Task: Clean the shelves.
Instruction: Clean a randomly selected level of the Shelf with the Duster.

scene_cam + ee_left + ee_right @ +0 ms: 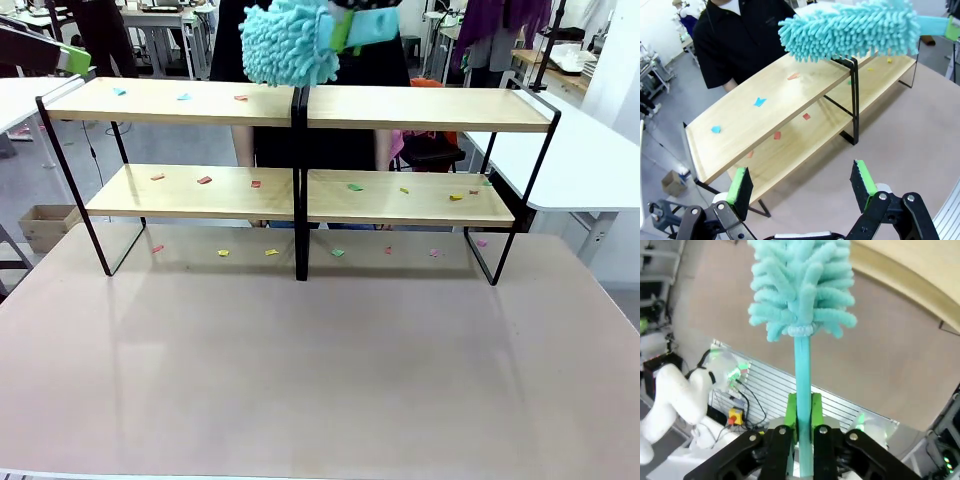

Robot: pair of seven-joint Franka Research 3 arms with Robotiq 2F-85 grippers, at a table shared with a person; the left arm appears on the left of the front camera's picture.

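Qty 1: shelves (400, 108). Two units joined at centre; four light wooden boards, two upper and two lower, in a thin black metal frame. Stands along far edge of bench (320, 380), feet on its surface, spanning most of its width.

Qty about 18: scraps (183, 97), small, coloured.
- 3 on upper left board: two blue, one red.
- 3 reddish on lower left board.
- About 5 on lower right board, green and yellow among them; smallest hard to tell.
- 7 on bench, in a row beneath lower boards: red, yellow, green, pink.

Qty 1: duster (290, 45). Teal shaggy head on a light blue handle. Hangs over upper boards at the central join; contact with the wood not determinable.

Qty 1: right end effector (802, 410). Pressed together on duster handle, green pads on either side of it.

Qty 1: left end effector (801, 185). Spread wide, green pads (740, 187) far apart and gripping nothing. Sits high beside left end of shelves, apart from the frame.

Qty 1: cardboard box (48, 225). Open-topped, on floor off far left corner of bench; contents not determinable.

Qty 1: person (740, 40). Black top, behind shelves at far edge of bench.
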